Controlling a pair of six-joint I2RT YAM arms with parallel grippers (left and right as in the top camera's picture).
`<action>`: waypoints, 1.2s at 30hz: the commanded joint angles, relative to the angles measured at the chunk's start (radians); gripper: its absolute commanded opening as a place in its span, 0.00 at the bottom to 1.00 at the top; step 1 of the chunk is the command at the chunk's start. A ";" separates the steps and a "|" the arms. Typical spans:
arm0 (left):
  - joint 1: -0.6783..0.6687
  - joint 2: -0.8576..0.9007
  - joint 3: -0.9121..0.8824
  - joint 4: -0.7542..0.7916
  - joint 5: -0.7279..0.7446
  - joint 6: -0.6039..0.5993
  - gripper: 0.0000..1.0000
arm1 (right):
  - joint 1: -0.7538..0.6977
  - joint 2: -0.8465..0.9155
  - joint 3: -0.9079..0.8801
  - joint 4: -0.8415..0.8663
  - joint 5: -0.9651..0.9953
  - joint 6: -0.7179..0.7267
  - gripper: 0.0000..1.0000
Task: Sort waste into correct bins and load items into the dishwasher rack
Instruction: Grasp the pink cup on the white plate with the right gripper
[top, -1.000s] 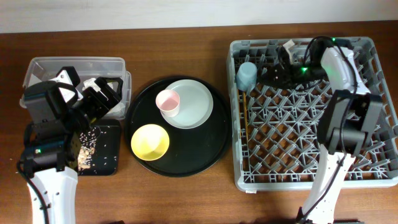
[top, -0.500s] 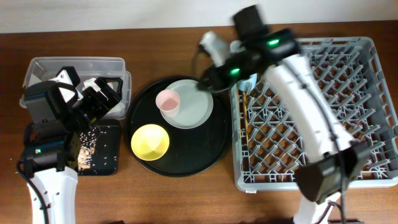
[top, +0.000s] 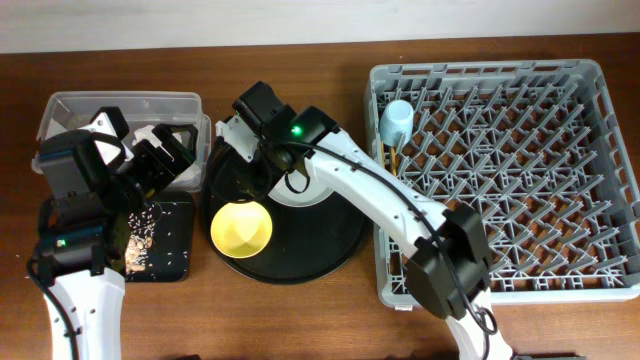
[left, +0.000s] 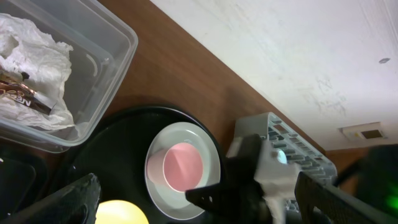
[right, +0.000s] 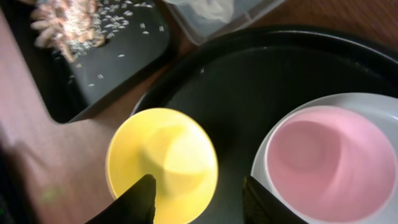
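Note:
My right gripper (top: 252, 182) hangs open and empty over the round black tray, between the yellow bowl (right: 161, 165) and the pink cup (right: 329, 162). The cup stands on the pale plate (right: 373, 104); in the overhead view the arm hides it. The light-blue cup (top: 396, 122) and the chopsticks (top: 393, 160) are in the grey dishwasher rack (top: 520, 170). My left gripper (top: 165, 160) is wide open and empty above the clear box (top: 120, 105), which holds the napkin (left: 31, 56) and the foil wrapper (left: 15, 93). Food scraps (right: 68, 25) lie on the flat black tray (top: 165, 250).
The big round black tray (top: 300, 260) sits between the bins and the rack and carries the bowl, plate and cup. My right arm stretches from the table's front edge across the rack's left side to that tray. Bare wooden table runs along the front.
My right arm has swung left from the rack's back corner, where the blue cup stays, to the round tray, and its jaws have closed somewhat. The left arm has not moved.

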 joint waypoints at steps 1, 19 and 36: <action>0.005 -0.005 0.014 0.002 -0.005 0.024 0.99 | -0.003 0.067 0.004 0.050 0.072 0.011 0.46; 0.005 -0.005 0.014 0.002 -0.005 0.024 0.99 | -0.005 0.115 0.004 0.023 0.199 0.008 0.36; 0.005 -0.005 0.014 0.002 -0.005 0.024 0.99 | -0.005 0.117 0.004 -0.006 0.216 0.010 0.09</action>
